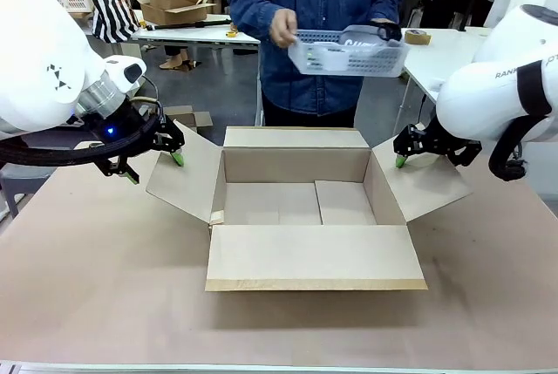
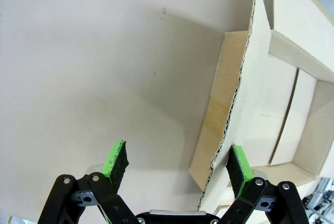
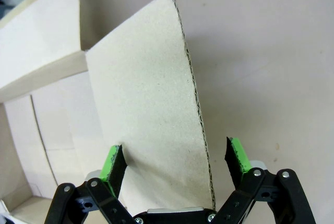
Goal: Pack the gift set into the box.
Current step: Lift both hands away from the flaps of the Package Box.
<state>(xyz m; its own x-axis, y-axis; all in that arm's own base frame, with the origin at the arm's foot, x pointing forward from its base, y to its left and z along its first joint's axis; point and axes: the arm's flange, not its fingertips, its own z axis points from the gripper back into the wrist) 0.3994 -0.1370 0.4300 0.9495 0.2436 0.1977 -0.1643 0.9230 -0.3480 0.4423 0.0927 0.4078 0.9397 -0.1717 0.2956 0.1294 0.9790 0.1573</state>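
The table (image 1: 105, 304) carries the box (image 1: 314, 256) at its centre, with all four flaps spread outward. The interior is bare cardboard; nothing has been packed.

The gift set (image 1: 349, 53) is in the air beyond the box's far wall, well above it, held at one end by the person's hand (image 1: 283, 27). Its small contents cannot be made out.

The left gripper (image 1: 154, 167) stands at the left flap with fingers spread. From its wrist camera the flap's corrugated edge runs between the pads without either visibly pressing on it. The right gripper (image 1: 410, 156) straddles the right flap in the same way, fingers apart, nothing clamped.

Assessment: the box is opened and ready. Lowering the basket inside and closing the flaps remain undone.
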